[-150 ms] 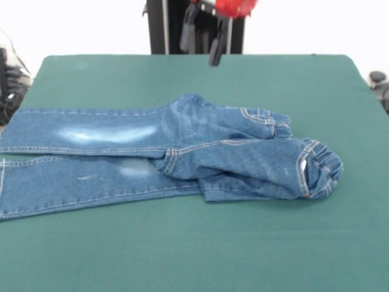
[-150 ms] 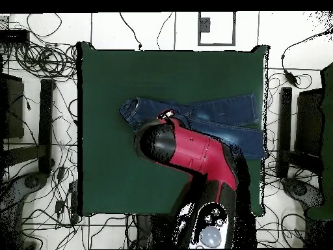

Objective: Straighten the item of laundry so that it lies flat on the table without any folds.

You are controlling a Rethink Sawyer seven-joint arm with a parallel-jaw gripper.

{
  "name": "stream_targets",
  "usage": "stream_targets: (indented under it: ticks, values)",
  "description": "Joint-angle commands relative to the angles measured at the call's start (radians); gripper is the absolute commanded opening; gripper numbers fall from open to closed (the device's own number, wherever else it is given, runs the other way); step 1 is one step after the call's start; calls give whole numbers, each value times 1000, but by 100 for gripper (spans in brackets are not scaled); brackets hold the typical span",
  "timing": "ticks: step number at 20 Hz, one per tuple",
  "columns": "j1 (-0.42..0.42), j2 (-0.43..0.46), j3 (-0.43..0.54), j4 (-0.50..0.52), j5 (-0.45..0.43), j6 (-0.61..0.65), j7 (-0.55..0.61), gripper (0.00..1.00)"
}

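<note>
We see the jeans (image 1: 182,155) on the table (image 1: 182,255), waist end folded over, lying well below the raised jaws, which are open.

The jeans (image 1: 176,155) lie on the table (image 1: 194,255), across the middle of the frame. The legs reach the left edge. The waist is bunched at the right.

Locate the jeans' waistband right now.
In the front view the waistband is bunched at the right end of the jeans, on the green table right of centre; the gripper hangs above the far edge, well clear.
</note>
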Motion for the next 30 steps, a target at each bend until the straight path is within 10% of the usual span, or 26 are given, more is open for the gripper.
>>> stream_targets:
  ticks: [1, 30]
  values:
    - [-9, 92, 81, 56, 65, -60, 218, 100]
    - [24, 107, 159, 141, 321, -210, 285, 100]
